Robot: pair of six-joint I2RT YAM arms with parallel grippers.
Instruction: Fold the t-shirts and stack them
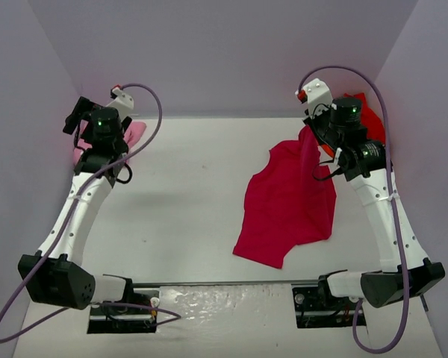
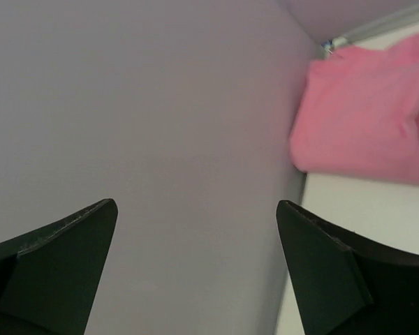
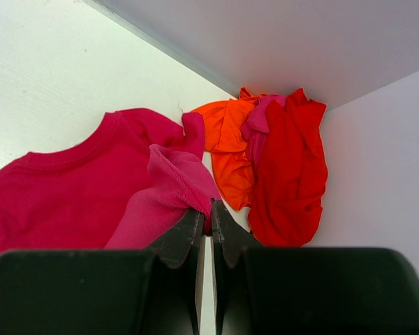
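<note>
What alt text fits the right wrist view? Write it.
The right gripper is shut on a fold of the crimson-magenta t-shirt, which spreads left over the white table. Behind it, an orange t-shirt and a red t-shirt lie crumpled in the corner.

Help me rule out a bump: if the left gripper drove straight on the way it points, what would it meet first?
Probably the lavender side wall, which fills the view between its open fingers. The light pink t-shirt lies off to the right of that line. Depth is unclear.
</note>
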